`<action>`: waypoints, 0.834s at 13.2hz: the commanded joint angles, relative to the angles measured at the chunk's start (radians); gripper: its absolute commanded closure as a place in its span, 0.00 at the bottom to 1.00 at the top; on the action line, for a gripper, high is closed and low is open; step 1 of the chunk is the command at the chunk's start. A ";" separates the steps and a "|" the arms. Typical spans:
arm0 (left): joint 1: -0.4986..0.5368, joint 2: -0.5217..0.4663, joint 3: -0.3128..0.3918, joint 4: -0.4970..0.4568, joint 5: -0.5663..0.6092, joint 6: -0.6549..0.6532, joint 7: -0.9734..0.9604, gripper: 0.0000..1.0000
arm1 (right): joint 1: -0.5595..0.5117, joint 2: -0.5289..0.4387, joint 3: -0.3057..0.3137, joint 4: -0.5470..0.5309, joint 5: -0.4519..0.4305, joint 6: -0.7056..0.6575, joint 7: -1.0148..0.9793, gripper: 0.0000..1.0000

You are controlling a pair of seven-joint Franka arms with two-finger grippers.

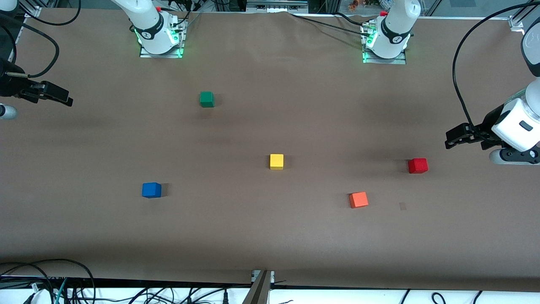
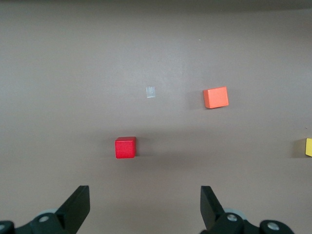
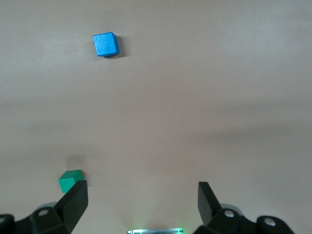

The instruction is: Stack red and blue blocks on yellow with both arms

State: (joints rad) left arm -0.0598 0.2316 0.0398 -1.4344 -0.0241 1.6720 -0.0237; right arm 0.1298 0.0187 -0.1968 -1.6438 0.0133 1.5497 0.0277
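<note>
The yellow cube (image 1: 276, 161) sits at mid-table; its edge shows in the left wrist view (image 2: 308, 146). The red cube (image 1: 417, 165) lies toward the left arm's end and shows in the left wrist view (image 2: 126, 147). The blue cube (image 1: 151, 190) lies toward the right arm's end, nearer the front camera, and shows in the right wrist view (image 3: 106, 44). My left gripper (image 1: 450, 141) is open and empty, up over the table's end near the red cube; its fingertips frame bare table (image 2: 145, 202). My right gripper (image 1: 65, 99) is open and empty over the other end (image 3: 143, 197).
An orange cube (image 1: 358, 199) lies between yellow and red, nearer the front camera, also in the left wrist view (image 2: 216, 97). A green cube (image 1: 206, 99) sits nearer the bases, also in the right wrist view (image 3: 70, 180). A small clear patch (image 1: 403, 206) marks the table.
</note>
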 commanded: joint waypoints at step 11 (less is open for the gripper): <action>0.027 0.076 0.017 0.029 -0.017 0.006 0.036 0.00 | 0.005 -0.011 -0.004 -0.005 -0.013 -0.013 -0.012 0.00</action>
State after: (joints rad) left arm -0.0537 0.2545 0.0494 -1.4344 -0.0242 1.6724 -0.0182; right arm 0.1298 0.0187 -0.1969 -1.6438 0.0130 1.5478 0.0276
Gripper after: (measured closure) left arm 0.000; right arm 0.000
